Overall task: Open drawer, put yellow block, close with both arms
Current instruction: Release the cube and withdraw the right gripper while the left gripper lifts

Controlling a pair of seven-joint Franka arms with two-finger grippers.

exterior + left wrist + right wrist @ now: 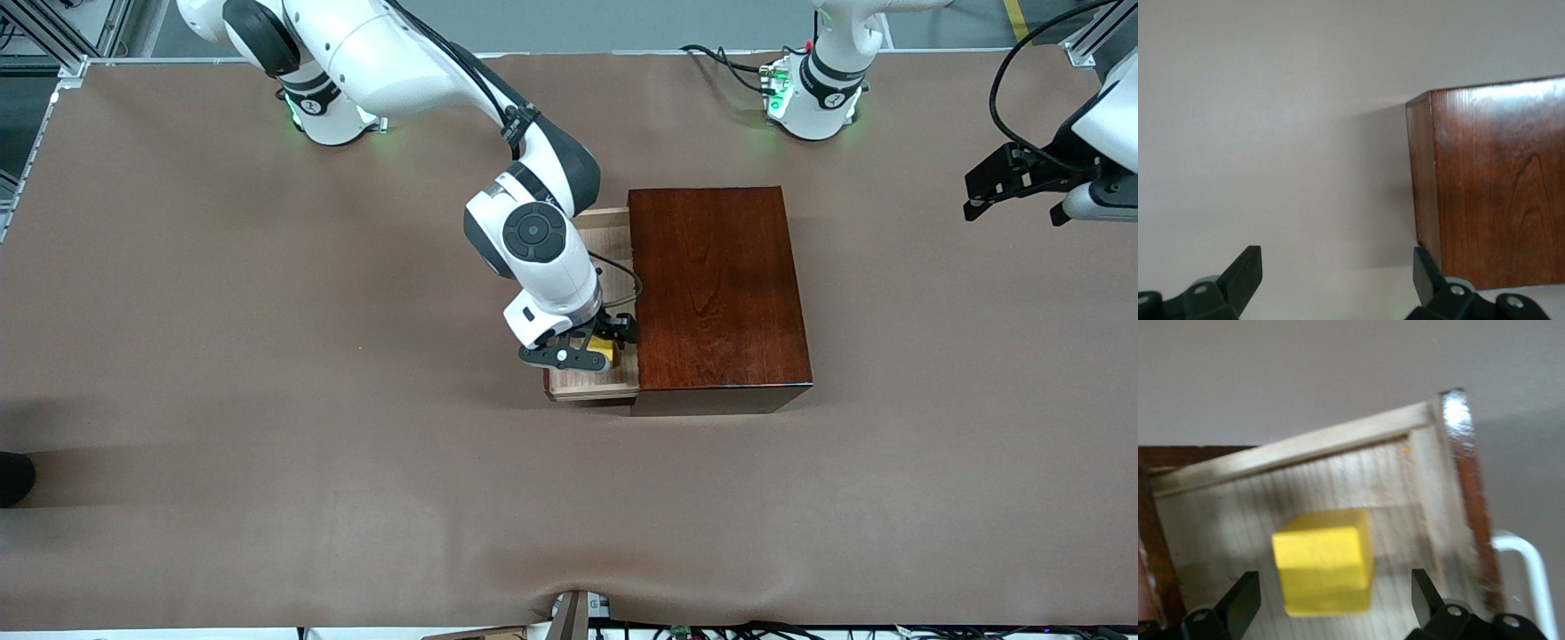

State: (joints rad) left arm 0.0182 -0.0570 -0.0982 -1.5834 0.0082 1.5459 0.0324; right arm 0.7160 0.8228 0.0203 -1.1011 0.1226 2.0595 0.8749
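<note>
The drawer (594, 384) is pulled out of the reddish-brown wooden box (718, 284) toward the right arm's end of the table. The yellow block (605, 352) lies on the drawer's pale floor, at its end nearer the front camera. My right gripper (589, 348) is open just over the block. In the right wrist view the block (1325, 560) sits between the spread fingers of that gripper (1337, 595), touching neither, with the drawer floor (1225, 513), dark front (1468, 493) and white handle (1526, 563) around it. My left gripper (1013, 200) waits open and empty (1338, 273) above the table.
The wooden box (1491, 180) stands mid-table on the brown cloth (267, 356); its end shows in the left wrist view. The right arm's forearm hangs over the drawer's end nearer the bases. A dark object (13, 476) sits at the edge by the right arm's end.
</note>
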